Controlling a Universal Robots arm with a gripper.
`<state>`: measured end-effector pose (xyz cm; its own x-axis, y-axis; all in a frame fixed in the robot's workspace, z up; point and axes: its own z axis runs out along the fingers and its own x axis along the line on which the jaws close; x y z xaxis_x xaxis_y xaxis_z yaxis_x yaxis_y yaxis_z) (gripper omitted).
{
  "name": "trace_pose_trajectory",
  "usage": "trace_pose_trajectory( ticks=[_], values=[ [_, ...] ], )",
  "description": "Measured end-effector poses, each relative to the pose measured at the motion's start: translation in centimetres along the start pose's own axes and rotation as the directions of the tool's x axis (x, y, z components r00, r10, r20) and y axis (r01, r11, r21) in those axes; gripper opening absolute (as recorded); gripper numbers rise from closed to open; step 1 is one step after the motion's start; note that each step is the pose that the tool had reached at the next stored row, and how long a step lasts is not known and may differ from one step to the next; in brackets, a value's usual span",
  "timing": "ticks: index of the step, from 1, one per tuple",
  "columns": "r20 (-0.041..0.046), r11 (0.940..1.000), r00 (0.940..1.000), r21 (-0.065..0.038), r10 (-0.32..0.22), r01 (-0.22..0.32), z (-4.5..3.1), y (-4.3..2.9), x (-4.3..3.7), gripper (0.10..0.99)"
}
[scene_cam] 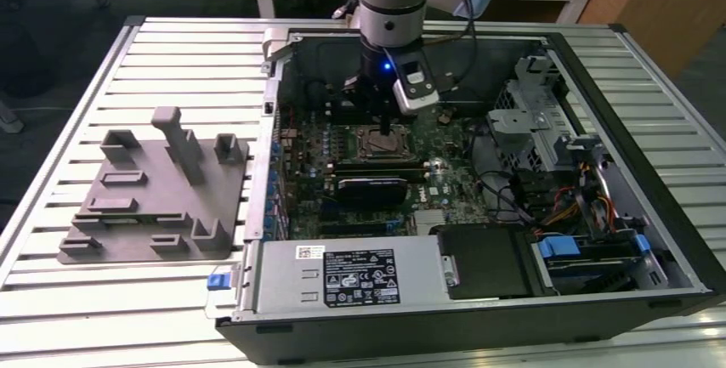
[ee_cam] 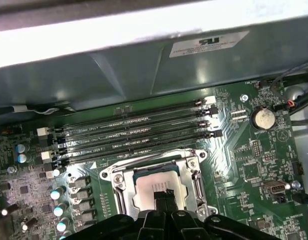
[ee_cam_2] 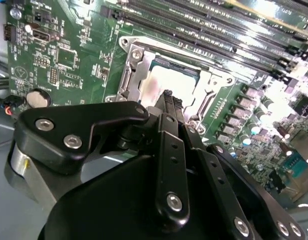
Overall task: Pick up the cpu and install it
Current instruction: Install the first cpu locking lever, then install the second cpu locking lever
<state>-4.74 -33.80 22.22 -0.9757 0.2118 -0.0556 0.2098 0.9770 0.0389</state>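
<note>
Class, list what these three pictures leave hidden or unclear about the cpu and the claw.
- In both wrist views the claw covers part of the cpu, so contact is unclear.
- In the first wrist view the socket frame is partly covered by the claw.
- In the exterior view the claw hides a small part of the cpu.

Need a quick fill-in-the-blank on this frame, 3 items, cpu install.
1. The cpu lies inside the motherboard's ____.
2. In the exterior view, the end effector hangs inside the open computer ____.
3. The grey plastic tray sits on the exterior view's ____ side of the case.

Missing words: socket; case; left
</note>
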Motion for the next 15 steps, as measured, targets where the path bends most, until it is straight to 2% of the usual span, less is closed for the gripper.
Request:
trace_pose_trajectory(
  ticks=[5,15],
  values=[
    [0.0000,1.0000,1.0000,0.000,0.000,0.000,-0.97,0.04,-0.05,0.106],
    [0.0001,1.0000,1.0000,0.000,0.000,0.000,-1.08,0.04,-0.06,0.106]
  ],
)
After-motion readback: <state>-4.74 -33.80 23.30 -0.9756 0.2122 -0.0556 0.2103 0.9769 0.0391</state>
